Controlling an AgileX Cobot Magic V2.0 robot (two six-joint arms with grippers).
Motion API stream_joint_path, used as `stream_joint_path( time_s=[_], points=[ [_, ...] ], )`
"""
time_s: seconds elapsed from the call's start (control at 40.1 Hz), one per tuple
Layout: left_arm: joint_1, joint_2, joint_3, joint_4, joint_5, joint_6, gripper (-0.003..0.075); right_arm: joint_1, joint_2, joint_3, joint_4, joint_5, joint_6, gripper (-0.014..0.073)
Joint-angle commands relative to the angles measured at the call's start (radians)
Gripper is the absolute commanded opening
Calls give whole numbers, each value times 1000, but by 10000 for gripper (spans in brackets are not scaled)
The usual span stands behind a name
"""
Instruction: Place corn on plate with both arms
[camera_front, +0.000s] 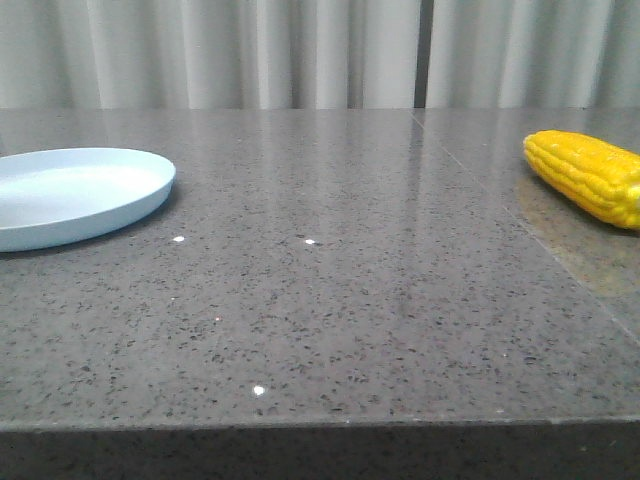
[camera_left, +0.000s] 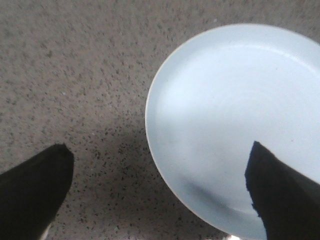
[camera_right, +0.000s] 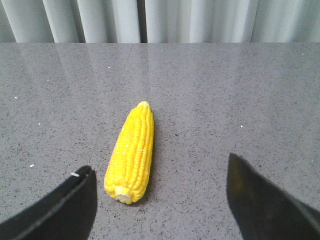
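Both claws stand with their dark fingers spread apart and clamp nothing: the right claw (camera_right: 159, 200) hangs over the corn (camera_right: 131, 152), and the left claw (camera_left: 160, 192) hangs over the near edge of the plate (camera_left: 225, 110). Seen from the right wrist, the corn lies flat on the grey speckled worktop (camera_right: 225, 100), its pale cut stub end towards the claw and its tapered tip pointing away towards the curtain (camera_right: 165, 20); it sits between the two fingers, closer to one of them, and touches neither. In the front view the corn (camera_front: 590, 175) rests at the far right of the worktop (camera_front: 340, 300), partly cut off by the frame, and the pale blue plate (camera_front: 75, 195) lies well apart from it at the far left, bare of any load. From the left wrist, one finger (camera_left: 280, 195) shows over the plate's rim while the other (camera_left: 32, 190) shows over the worktop beside the plate.
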Motion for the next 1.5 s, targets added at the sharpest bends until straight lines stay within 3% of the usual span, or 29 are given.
stream_joint_path(
  time_s=[0.0,0.225,0.424,0.499,0.624,0.874,0.949,1.248,1.473],
  points=[
    [-7,87,-99,-11,45,-13,672,-3,12,-34,-2,-73,-4,563],
    [-7,264,-194,-28,96,-13,672,-3,12,-34,-2,-73,-4,563],
    [-7,306,-202,-55,102,-13,668,-3,12,-34,-2,-73,-4,563],
    [-7,306,-202,-55,102,-13,634,-3,12,-34,-2,-73,-4,563],
    [-7,306,-202,-55,102,-13,497,-3,12,-34,-2,-73,-4,563],
    [-7,306,-202,-55,102,-13,71,-3,12,-34,-2,-73,-4,563],
    [-7,306,-202,-56,102,-13,-20,-3,12,-34,-2,-73,-4,563],
    [-20,255,-234,-213,102,-3,-20,-3,12,-34,-2,-73,-4,563],
    [-168,238,-344,-307,141,-3,-20,-3,12,-34,-2,-73,-4,563]
  ],
)
